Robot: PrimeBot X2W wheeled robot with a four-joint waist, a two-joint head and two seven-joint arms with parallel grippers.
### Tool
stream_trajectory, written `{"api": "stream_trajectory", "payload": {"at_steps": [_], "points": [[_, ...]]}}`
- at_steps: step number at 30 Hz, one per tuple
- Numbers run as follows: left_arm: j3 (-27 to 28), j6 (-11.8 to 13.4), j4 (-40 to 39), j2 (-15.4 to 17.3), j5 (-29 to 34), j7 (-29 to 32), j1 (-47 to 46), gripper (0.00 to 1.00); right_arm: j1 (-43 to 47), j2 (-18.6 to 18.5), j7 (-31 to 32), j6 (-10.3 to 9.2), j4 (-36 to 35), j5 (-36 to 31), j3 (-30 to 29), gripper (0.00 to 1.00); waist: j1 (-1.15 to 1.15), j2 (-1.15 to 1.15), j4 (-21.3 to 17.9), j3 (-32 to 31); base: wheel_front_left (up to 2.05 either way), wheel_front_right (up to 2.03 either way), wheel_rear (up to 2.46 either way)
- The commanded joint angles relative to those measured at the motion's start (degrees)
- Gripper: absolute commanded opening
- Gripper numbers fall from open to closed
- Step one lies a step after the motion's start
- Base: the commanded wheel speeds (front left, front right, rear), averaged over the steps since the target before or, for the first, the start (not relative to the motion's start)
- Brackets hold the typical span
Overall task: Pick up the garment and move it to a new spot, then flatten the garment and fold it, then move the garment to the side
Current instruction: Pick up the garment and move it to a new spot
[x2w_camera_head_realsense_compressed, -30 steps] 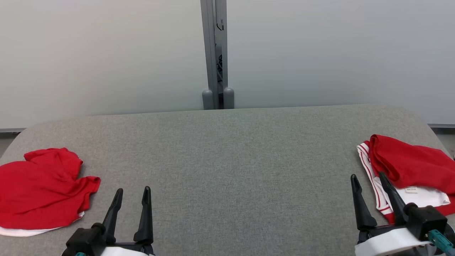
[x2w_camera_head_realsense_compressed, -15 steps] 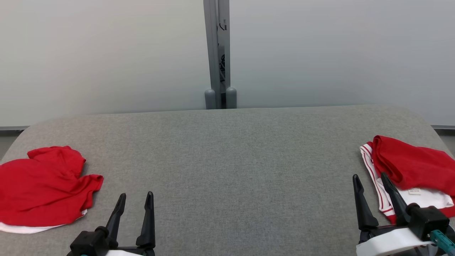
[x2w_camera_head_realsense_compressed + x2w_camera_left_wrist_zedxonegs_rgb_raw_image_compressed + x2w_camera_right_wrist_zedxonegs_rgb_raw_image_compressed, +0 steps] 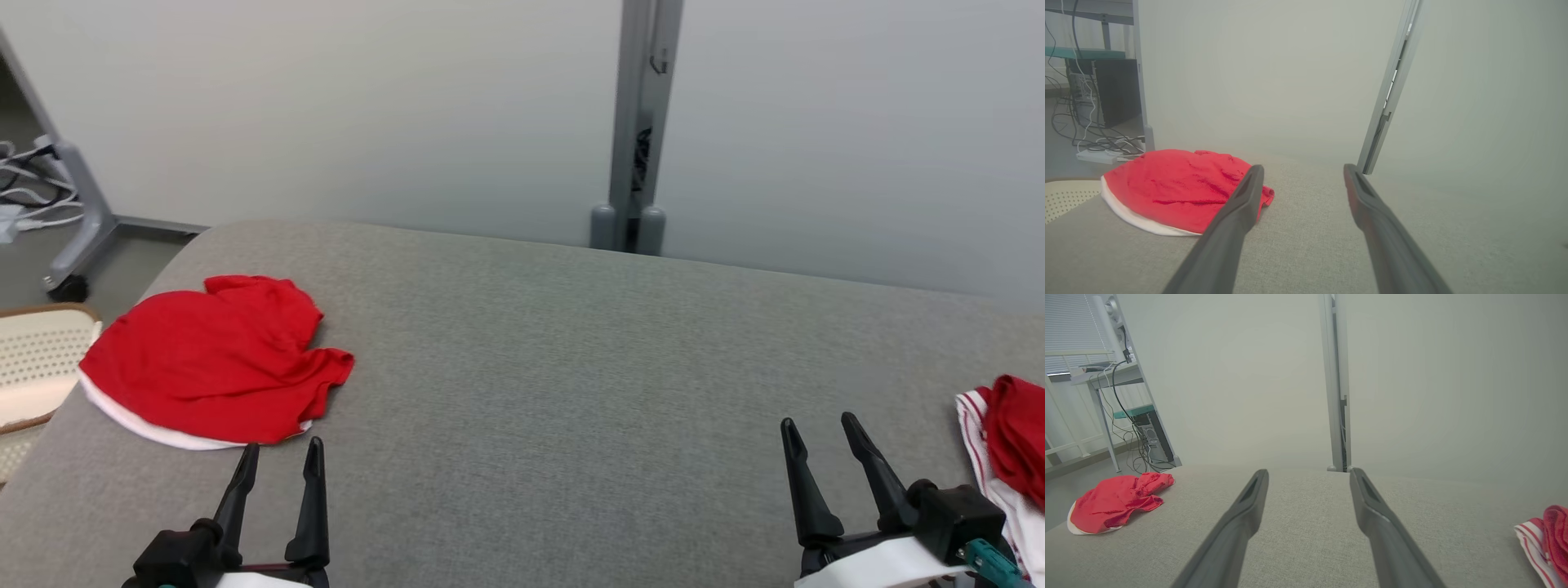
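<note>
- A grey, fabric-covered bench (image 3: pixel 531 367) spreads across the head view, and its far left corner is rounded.
- Pale wall panels (image 3: pixel 367 106) stand behind it, joined by a grey upright post (image 3: pixel 638 122).
- The red garment (image 3: pixel 212 359) lies crumpled on the left part of the bench, close to the left edge. A white layer shows along its near rim.
- A pale perforated basket (image 3: pixel 37 359) with a brown rim sits off the bench, just beyond its left edge and beside the garment.
- A second red cloth (image 3: pixel 1012 433) lies at the right edge of the bench on white fabric with red stripes, cut off by the frame.
- The left gripper (image 3: pixel 281 447) is at the lower left. Its two dark fingers are spread apart and empty, with their tips just short of the garment's near edge.
- The right gripper (image 3: pixel 818 422) is at the lower right. Its fingers are also spread and empty, near the striped cloth but apart from it.
- Loose cables (image 3: pixel 24 188) lie on the floor at the far left.
</note>
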Motion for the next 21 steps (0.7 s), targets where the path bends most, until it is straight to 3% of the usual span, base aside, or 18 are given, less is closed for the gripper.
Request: {"api": "stream_trajectory", "payload": {"at_steps": [1, 10, 21], "points": [[1.13, -0.38, -0.06, 0.19, 0.73, -0.20, 0.45, 1.00, 0.12, -0.26, -0.09, 0.01, 0.36, 0.77, 0.43, 1.00, 0.00, 0.00, 5.07, -0.49, 0.00, 0.00, 0.00], [2.33, -1.84, 0.09, 0.21, 2.45, -0.20, 0.44, 1.00, -0.07, -0.28, -0.09, 0.01, 0.45, 2.75, 1.72, 1.00, 0.00, 0.00, 13.12, -0.93, 0.00, 0.00, 0.00], [4.27, -0.66, -1.99, 0.22, 0.78, -0.20, 0.30, 1.00, -5.30, -0.35, -0.09, 0.01, 2.81, 2.43, 6.41, 1.00, 0.00, 0.00, 15.75, 1.78, 0.00, 0.00, 0.00]]}}
